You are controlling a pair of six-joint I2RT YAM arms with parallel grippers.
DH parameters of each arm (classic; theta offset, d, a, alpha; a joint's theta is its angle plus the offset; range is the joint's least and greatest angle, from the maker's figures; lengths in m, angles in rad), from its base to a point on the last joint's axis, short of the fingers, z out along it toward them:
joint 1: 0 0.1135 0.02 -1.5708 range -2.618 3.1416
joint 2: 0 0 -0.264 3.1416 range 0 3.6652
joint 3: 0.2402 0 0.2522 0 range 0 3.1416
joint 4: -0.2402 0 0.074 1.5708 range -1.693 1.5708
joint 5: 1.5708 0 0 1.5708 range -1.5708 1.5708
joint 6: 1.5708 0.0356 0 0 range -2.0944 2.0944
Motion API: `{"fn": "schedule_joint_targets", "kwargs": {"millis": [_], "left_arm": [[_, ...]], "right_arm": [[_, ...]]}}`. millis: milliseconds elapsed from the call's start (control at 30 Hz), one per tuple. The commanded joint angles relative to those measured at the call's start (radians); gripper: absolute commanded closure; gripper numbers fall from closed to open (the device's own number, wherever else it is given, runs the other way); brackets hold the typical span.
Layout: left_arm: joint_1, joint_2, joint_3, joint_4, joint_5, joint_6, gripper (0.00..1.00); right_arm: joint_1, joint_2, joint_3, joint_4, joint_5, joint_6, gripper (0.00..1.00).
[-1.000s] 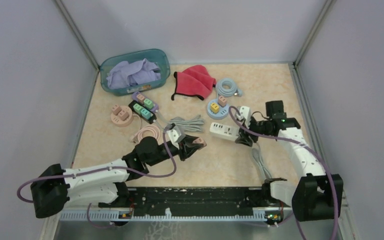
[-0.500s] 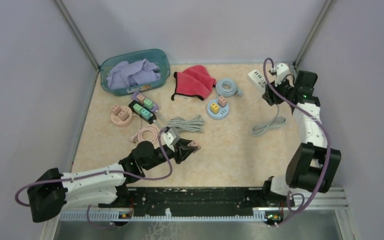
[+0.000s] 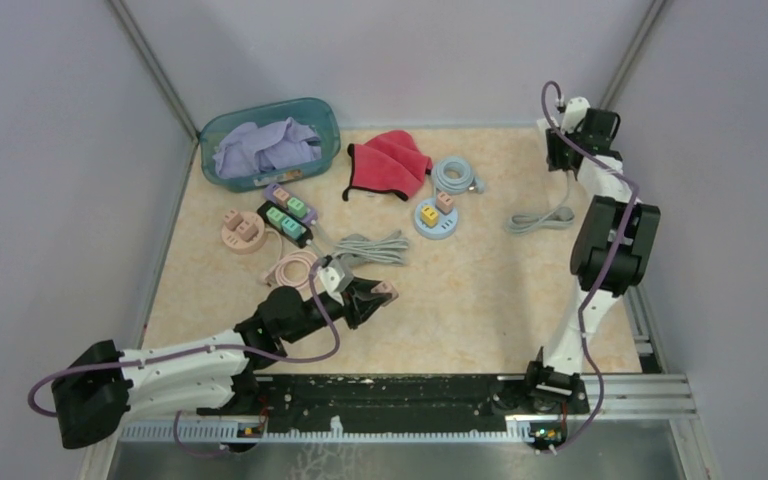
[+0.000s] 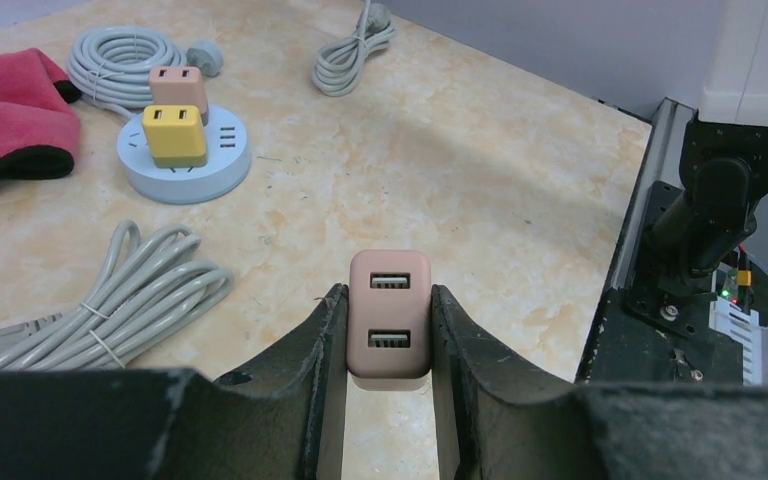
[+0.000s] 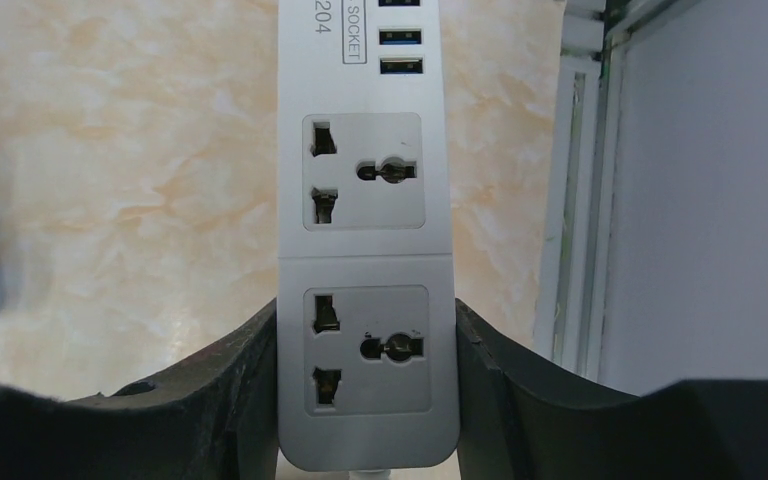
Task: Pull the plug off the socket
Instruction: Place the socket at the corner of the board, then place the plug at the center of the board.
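Near the front, clamped by its sides in the left gripper [image 4: 388,335]: pink plug [image 4: 389,300], free of any socket. Light, hard, smooth plastic, probably slippery; best pinched on the flat sides. Farther off, at the far right corner, gripped across its width by the right gripper [image 5: 365,380]: white power strip [image 5: 365,170], printed "SOCKET" and "204".

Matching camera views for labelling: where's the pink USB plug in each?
Top external: pink USB plug in the left gripper, near centre, slightly low.
Left wrist: bottom centre, clamped between the fingers.
Right wrist: not in it; the right gripper holds a white power strip.
Shared landmark: round blue socket, in top external and left wrist only.
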State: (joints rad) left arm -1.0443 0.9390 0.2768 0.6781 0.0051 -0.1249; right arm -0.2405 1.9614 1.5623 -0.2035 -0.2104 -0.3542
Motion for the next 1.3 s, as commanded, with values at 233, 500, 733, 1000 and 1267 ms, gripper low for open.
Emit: {"fn": "schedule_joint_targets", "kwargs": {"millis": [233, 500, 733, 1000, 1267], "left_arm": [[0.007, -0.003, -0.003, 0.058, -0.008, -0.032, 1.00], [0.007, 0.045, 0.021, 0.062, 0.020, -0.052, 1.00], [0.009, 0.083, 0.015, 0.118, 0.039, -0.133, 1.00], [0.023, 0.126, 0.017, 0.211, 0.070, -0.262, 1.00], [0.048, 0.179, 0.017, 0.297, 0.030, -0.498, 1.00]], "right_arm": [[-0.008, 0.262, 0.226, -0.068, 0.119, 0.042, 0.74], [-0.009, 0.264, 0.226, -0.100, 0.069, 0.045, 0.33], [-0.010, 0.077, 0.075, -0.049, 0.026, 0.006, 0.12], [-0.011, -0.287, -0.199, -0.066, -0.203, -0.056, 0.11], [-0.010, -0.727, -0.520, -0.097, -0.820, -0.082, 0.11]]}}
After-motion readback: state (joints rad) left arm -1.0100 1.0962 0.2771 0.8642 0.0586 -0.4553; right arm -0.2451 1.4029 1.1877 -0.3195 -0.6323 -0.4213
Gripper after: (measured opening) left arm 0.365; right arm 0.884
